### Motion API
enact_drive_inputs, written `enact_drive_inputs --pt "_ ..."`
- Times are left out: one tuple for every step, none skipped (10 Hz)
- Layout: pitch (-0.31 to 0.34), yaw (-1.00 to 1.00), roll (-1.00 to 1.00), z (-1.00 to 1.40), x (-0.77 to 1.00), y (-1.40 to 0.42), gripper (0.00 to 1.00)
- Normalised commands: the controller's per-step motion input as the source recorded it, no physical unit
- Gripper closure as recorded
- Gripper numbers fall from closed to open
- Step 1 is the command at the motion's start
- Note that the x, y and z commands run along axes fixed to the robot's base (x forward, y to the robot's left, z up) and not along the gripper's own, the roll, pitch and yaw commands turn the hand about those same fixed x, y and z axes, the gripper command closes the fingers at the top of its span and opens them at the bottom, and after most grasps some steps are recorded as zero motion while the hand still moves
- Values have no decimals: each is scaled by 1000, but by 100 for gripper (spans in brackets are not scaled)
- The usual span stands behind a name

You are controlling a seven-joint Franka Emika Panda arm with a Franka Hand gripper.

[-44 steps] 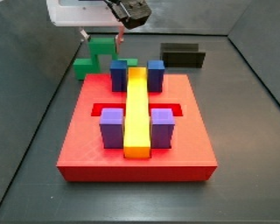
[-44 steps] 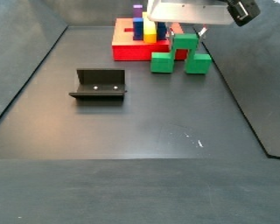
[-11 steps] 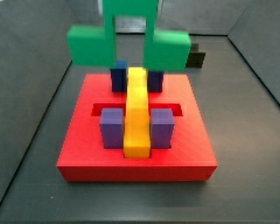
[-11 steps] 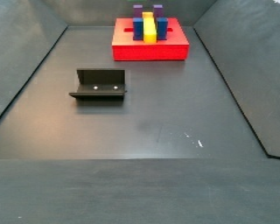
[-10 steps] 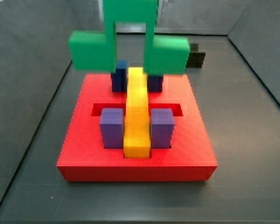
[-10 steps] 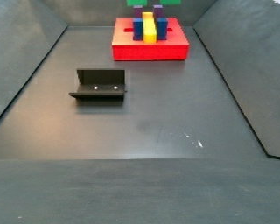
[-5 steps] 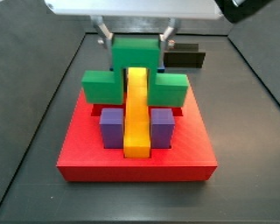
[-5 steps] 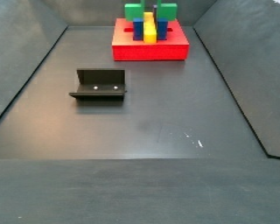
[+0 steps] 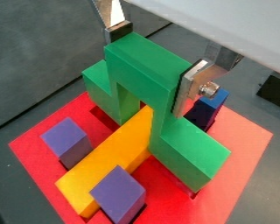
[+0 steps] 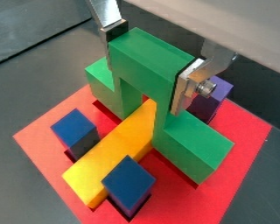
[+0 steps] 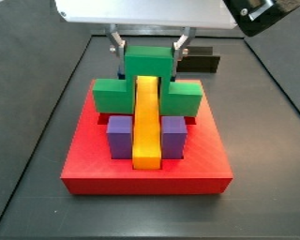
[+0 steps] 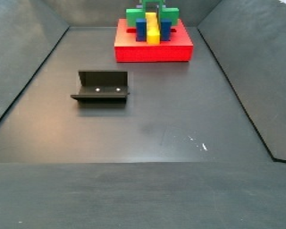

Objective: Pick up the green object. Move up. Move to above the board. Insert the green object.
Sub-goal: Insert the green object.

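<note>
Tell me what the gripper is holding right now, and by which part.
The gripper holds the green object by its raised centre arch, one finger on each side, over the yellow bar on the board.

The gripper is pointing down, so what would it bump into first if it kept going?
Probably the yellow bar: the gripper holds the green object straddling it, so that piece would likely meet the bar or the red board first.
</note>
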Motion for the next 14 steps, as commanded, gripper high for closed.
enact_drive_inputs --pt "-13 146 0 -237 0 0 100" --pt "-26 163 0 -331 0 -100 100" --pt "-11 163 19 -351 29 -63 100" --pt "0 151 34 -360 26 -23 100" --pt "0 151 14 -334 29 0 100" --pt "0 83 10 -234 29 0 100" --pt "0 3 0 -209 14 0 100" --pt "-23 0 0 -249 0 -23 100" --pt "-11 -94 -33 -83 31 -77 100" --pt "-51 -203 -133 -37 0 0 100" --pt "-70 -200 -159 -43 0 0 100" --pt "-64 -163 -126 -71 0 0 100" --pt "-50 -97 -83 -114 37 0 100" --pt "-31 -17 -31 -209 140 0 100"
